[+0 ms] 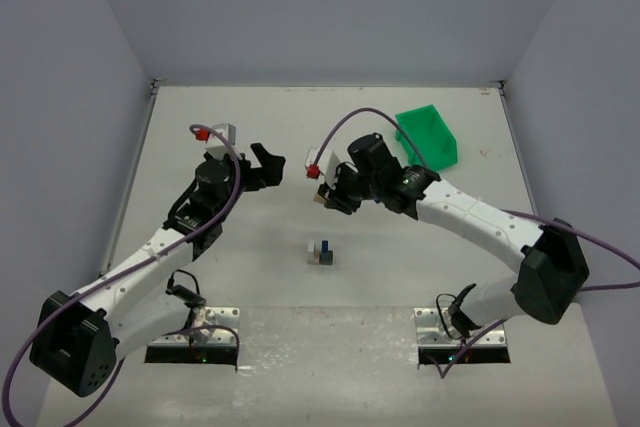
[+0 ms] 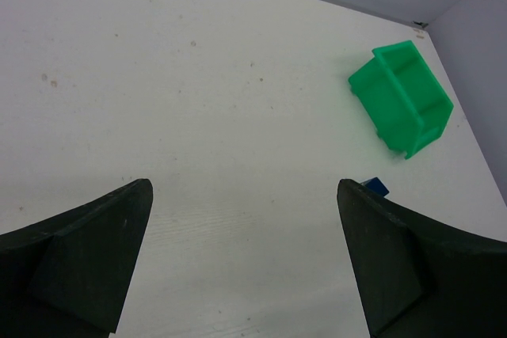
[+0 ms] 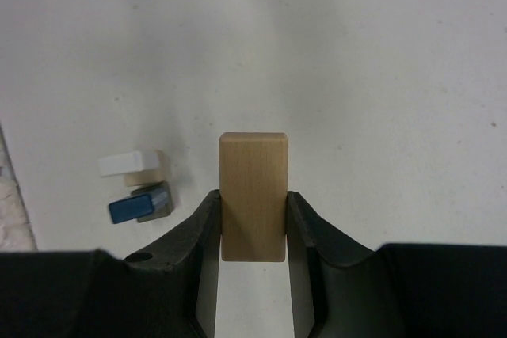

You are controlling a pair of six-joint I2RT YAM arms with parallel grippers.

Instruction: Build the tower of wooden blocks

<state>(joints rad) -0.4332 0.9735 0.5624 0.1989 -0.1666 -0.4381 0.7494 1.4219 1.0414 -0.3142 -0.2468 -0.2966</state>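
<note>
Right pincer [image 3: 253, 205] tight around tan block [image 3: 253, 170]; left pincer [image 2: 244, 199] wide apart.

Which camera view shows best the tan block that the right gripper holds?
The right wrist view: the tan block is large and sharp, clamped in the right gripper. The top external view shows it tiny, mostly hidden by the gripper. The left wrist view does not show it.

A green bin [image 1: 428, 137] is seen at the far right of the white desk [image 1: 250, 127], near the back corner, turned at an angle to the edges. The desk is enclosed by grey walls [image 1: 320, 7].
</note>
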